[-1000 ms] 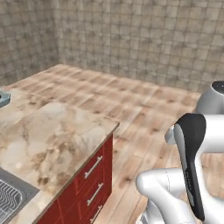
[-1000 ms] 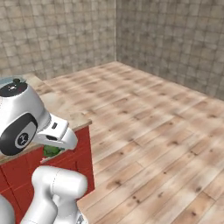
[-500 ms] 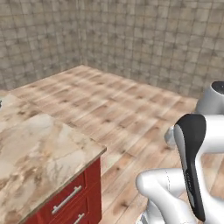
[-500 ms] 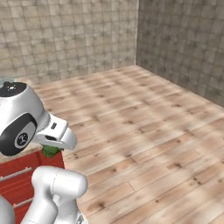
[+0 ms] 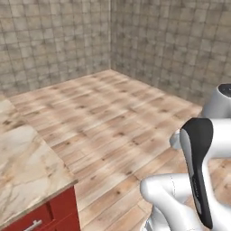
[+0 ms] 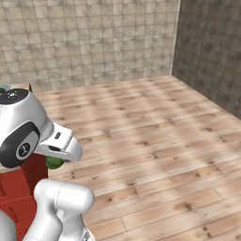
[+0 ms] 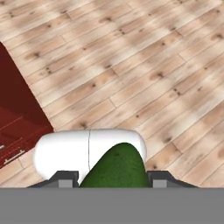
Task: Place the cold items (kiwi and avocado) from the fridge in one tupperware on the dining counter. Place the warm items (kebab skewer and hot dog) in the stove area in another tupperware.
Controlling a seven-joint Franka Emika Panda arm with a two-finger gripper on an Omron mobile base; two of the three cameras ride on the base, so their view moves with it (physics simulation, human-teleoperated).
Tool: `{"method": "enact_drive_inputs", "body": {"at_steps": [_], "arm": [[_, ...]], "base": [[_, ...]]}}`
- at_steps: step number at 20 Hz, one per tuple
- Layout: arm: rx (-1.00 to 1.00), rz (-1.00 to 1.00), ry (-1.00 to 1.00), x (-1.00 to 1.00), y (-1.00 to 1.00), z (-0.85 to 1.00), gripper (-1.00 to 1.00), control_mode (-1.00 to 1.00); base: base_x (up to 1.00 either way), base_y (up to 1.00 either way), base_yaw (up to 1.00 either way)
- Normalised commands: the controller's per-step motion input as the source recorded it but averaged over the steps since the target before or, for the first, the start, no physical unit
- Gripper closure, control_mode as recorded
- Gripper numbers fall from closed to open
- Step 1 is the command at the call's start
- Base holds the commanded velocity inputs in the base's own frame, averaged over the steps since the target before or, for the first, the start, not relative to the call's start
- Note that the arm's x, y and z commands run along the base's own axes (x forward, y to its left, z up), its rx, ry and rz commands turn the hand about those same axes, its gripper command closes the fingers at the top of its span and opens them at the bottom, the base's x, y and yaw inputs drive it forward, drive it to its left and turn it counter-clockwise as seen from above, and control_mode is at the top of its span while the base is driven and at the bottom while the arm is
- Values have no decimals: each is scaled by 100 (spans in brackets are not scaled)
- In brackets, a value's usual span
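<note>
At the left edge of the left base view lies the marble counter (image 5: pixel 22 162). In the hand view the pincer (image 7: pixel 113 178) grips the avocado (image 7: pixel 116 168), its long axis pointing away between the half-closed jaws, above the wooden floor (image 7: pixel 144 65).

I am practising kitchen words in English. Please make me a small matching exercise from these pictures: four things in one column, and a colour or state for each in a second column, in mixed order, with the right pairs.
1. avocado
2. counter top
3. cabinet drawers
4. floor

a. red fronts
b. pale wooden planks
c. dark green, between the gripper fingers
d. beige marble

Pairs: 1-c, 2-d, 3-a, 4-b
</note>
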Motion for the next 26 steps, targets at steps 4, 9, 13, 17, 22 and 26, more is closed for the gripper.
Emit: {"method": "enact_drive_inputs", "body": {"at_steps": [4, 9, 13, 17, 22, 26], "arm": [[0, 0, 0, 0, 0, 0, 100, 100], [0, 0, 0, 0, 0, 0, 100, 100], [0, 0, 0, 0, 0, 0, 100, 100], [0, 0, 0, 0, 0, 0, 100, 100], [0, 0, 0, 0, 0, 0, 100, 100], [0, 0, 0, 0, 0, 0, 100, 100]], "base": [[100, -88, 38], [100, -79, 39], [100, -73, 39], [100, -56, 40], [100, -38, 43], [100, -9, 46]]}}
